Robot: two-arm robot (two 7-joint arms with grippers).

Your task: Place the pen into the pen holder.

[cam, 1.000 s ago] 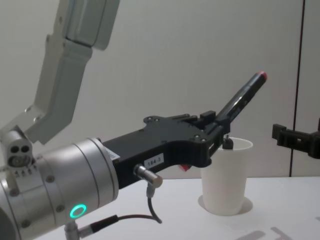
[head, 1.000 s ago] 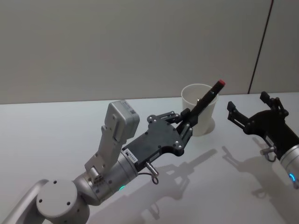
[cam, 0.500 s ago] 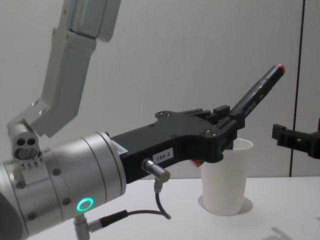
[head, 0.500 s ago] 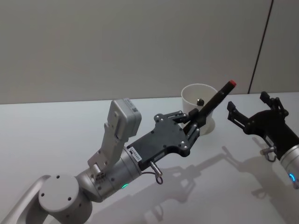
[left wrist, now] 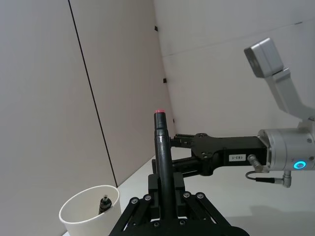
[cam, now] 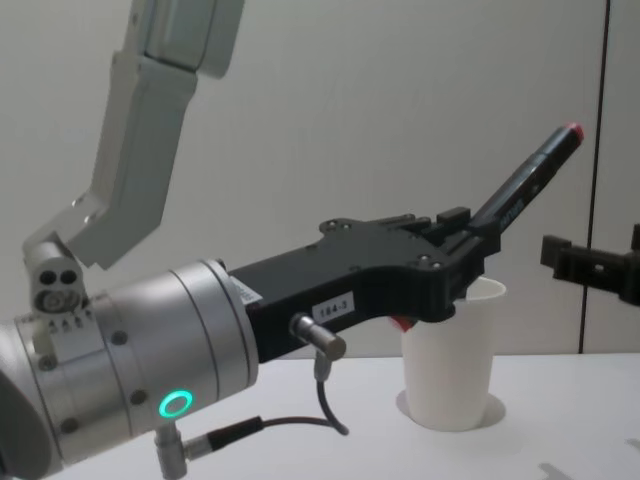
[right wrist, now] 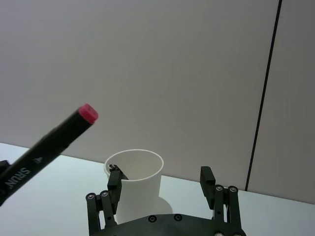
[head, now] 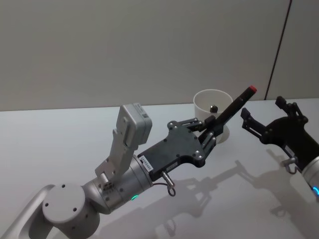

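One black pen (head: 234, 106) with a red end is clamped in the left gripper (head: 212, 130), slanting toward two o'clock above the white cup (head: 198, 105) on the table (head: 60, 139). A small dark item (head: 213, 107) stands inside the cup. At the cup's three o'clock, the right gripper (head: 260, 107) hovers with its fingers spread, holding nothing.

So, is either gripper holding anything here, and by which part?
The left gripper grips the pen around its middle, red tip pointing up. The right gripper is open, holding nothing.
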